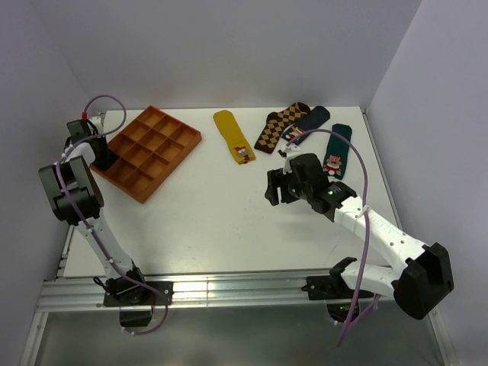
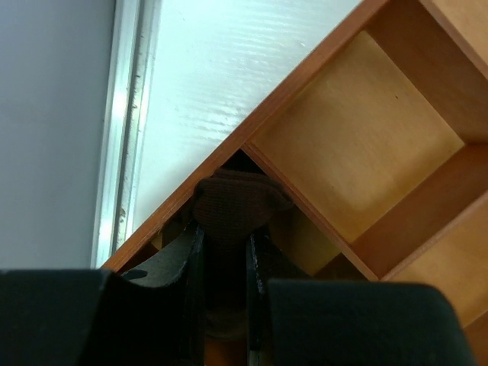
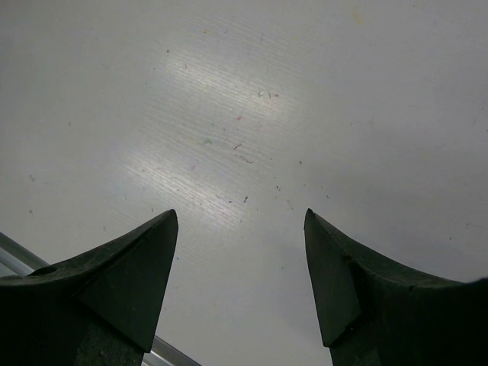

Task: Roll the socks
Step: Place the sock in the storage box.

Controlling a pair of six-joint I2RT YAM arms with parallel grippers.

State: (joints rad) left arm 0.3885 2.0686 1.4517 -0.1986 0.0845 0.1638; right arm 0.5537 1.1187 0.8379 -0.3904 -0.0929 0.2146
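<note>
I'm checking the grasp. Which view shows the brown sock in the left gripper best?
The left wrist view: the brown sock sits pinched in the left gripper at a corner compartment of the wooden tray. In the top view the arm hides it; the right wrist view shows only the table.

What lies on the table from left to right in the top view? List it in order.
wooden tray → mustard yellow sock → diamond-patterned sock → rightmost dark teal sock
</note>
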